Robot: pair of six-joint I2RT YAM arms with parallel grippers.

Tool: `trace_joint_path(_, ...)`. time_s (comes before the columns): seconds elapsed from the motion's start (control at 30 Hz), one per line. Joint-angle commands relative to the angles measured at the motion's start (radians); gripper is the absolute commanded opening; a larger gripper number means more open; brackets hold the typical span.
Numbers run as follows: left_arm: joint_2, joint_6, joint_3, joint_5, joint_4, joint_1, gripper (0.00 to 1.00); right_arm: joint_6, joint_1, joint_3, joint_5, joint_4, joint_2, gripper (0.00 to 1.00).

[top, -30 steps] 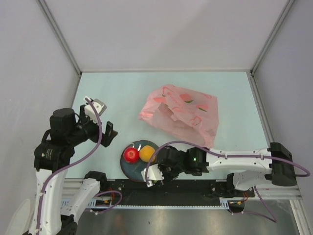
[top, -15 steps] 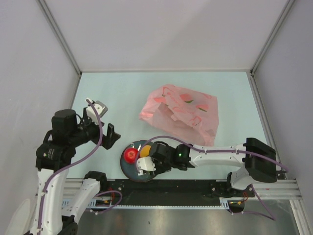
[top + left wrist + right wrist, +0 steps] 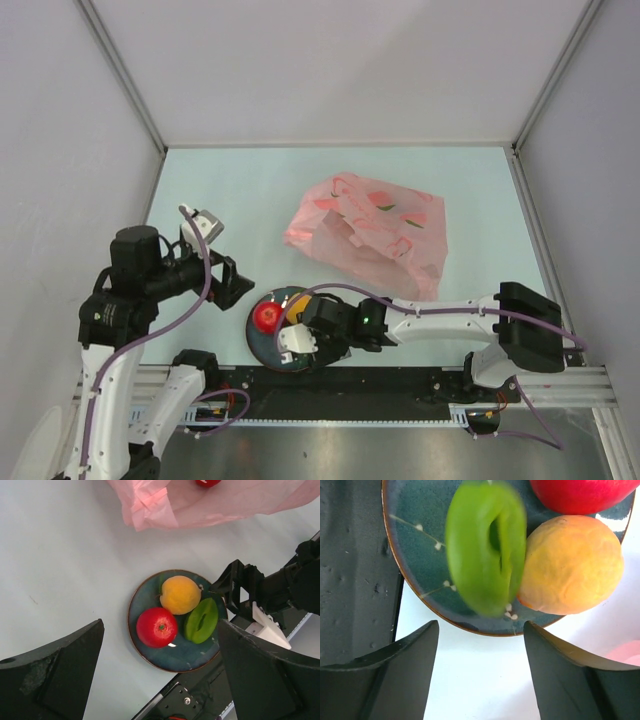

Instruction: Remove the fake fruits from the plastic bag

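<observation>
The pink plastic bag lies crumpled at the table's middle right, and its edge shows in the left wrist view. A red fruit shows inside it. On the dark plate lie a red apple, a yellow-orange fruit and a green piece. My right gripper is open over the plate's near right side. The green piece is blurred just beyond its fingers and free of them. My left gripper is open and empty, raised left of the plate.
The plate sits close to the table's front edge, by the black rail. Grey walls enclose the table on the left, back and right. Bare tabletop lies left of the bag.
The right gripper has moved slightly left and back over the plate's near right side. The left gripper has shifted slightly toward the plate.
</observation>
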Motion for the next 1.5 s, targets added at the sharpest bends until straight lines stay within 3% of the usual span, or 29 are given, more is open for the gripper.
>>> trace_joint_path(0.0,-0.045,-0.023,-0.017,0.081,0.042,0.011,1.00,-0.008,0.017,0.022,0.083,0.003,0.000,0.75)
trace_joint_path(0.1,-0.059,-0.043,-0.022,0.106,0.065,0.015,1.00,-0.002,0.020,0.031,0.120,-0.043,-0.030,0.79)
trace_joint_path(0.33,-0.008,-0.164,0.026,0.216,0.166,0.055,1.00,0.038,0.008,0.049,0.096,-0.388,-0.197,0.81)
trace_joint_path(0.43,0.015,-0.204,0.038,0.218,0.213,0.055,1.00,0.012,-0.027,0.075,0.077,-0.430,-0.265,0.82)
trace_joint_path(0.63,0.096,-0.239,0.072,0.140,0.267,0.044,1.00,0.050,-0.188,0.201,0.018,-0.363,-0.232,0.80)
trace_joint_path(0.83,0.222,-0.247,0.061,0.111,0.345,0.025,1.00,0.185,-0.438,0.330,-0.007,-0.190,-0.202,0.81)
trace_joint_path(0.97,0.316,-0.293,0.083,0.144,0.529,-0.095,1.00,0.289,-0.607,0.344,-0.008,-0.076,-0.187,0.78)
trace_joint_path(1.1,0.505,-0.212,0.201,0.068,0.471,-0.256,1.00,0.340,-0.765,0.346,-0.094,-0.034,-0.141,0.64)
trace_joint_path(1.27,0.561,-0.120,0.201,-0.098,0.355,-0.259,1.00,0.291,-0.721,0.344,-0.192,0.018,-0.194,0.62)
trace_joint_path(1.47,0.666,-0.156,0.173,-0.112,0.327,-0.261,1.00,0.257,-0.661,0.300,-0.376,-0.040,-0.178,0.50)
